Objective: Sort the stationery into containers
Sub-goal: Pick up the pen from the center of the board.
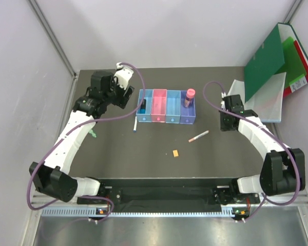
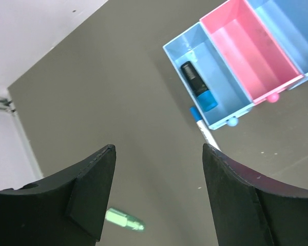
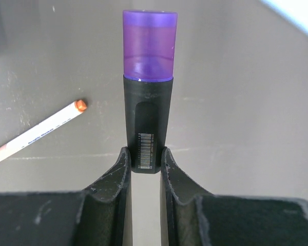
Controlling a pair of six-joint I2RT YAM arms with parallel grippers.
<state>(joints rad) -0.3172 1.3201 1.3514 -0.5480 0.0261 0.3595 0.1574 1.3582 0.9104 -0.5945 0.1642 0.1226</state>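
My right pincer (image 3: pixel 143 155) grips the purple marker (image 3: pixel 147 97), left pincer (image 2: pixel 158 148) gapes; two pieces in bins (image 1: pixel 159 119), others loose at six o'clock.

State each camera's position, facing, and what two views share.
Top external: above and behind both arms, facing down at the table; both show.
Left wrist: looks past the open left hand toward the bins.
Right wrist: looks past the right hand, shut on the purple marker.
Shared: top and left wrist both show the black marker.
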